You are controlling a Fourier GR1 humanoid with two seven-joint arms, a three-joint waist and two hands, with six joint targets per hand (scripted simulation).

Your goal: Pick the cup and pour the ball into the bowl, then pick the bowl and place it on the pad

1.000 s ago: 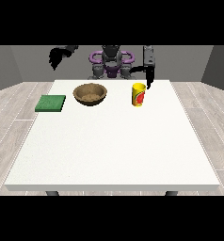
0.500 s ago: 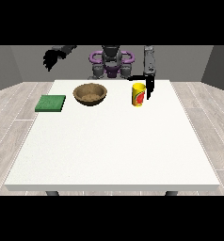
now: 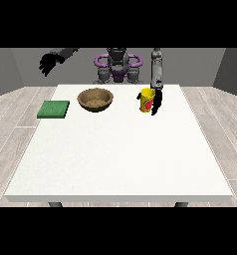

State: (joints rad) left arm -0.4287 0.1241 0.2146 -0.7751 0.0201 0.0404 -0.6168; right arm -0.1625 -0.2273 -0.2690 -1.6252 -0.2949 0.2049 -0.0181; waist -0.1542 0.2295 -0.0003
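A yellow cup [image 3: 147,99] with a red mark stands upright at the back right of the white table [image 3: 120,154]. The hand at the view's right [image 3: 156,102] hangs just right of the cup, fingers pointing down and open, a dark thumb tip showing at the cup's left rim. I cannot see the ball. A wooden bowl [image 3: 95,99] sits left of the cup, and a green pad [image 3: 54,109] lies further left. The hand at the view's left [image 3: 50,63] is raised above the table's back left corner, open and holding nothing.
The robot's torso [image 3: 117,67] stands behind the table's far edge. The bowl is roughly a hand's width from the cup and much closer to the pad. White tabletop stretches from these things to the near edge.
The hand at the view's right has come down beside the cup. The hand at the view's left has drifted outward to the left. Cup, bowl and pad have not moved.
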